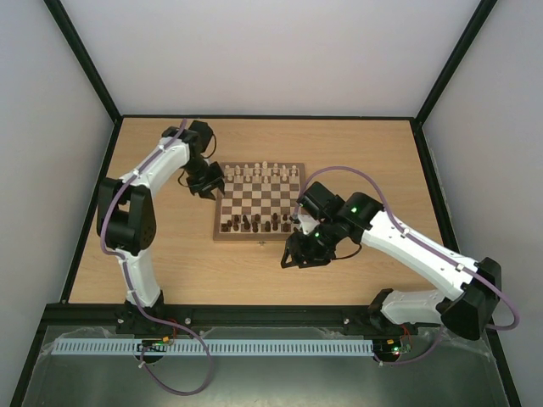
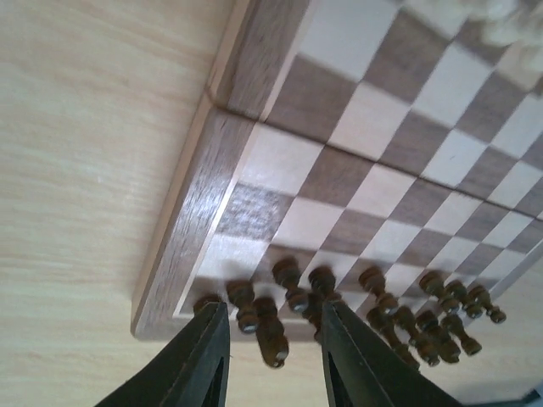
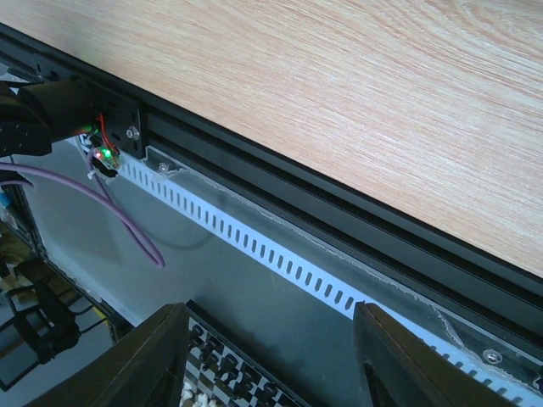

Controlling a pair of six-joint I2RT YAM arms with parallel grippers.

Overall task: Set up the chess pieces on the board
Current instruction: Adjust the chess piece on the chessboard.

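Now the left jaws, apart, frame an upright dark chess piece (image 2: 270,332) by the board's (image 2: 182,229) near-left corner, so that arm is nearer; the right jaws, apart and empty, point away from the board.

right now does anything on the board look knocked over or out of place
The dark chess pieces along the near edge of the board look ragged: they bunch unevenly instead of forming two straight rows, especially toward the left corner. Whether any has toppled is unclear. The pale pieces on the far side look orderly.
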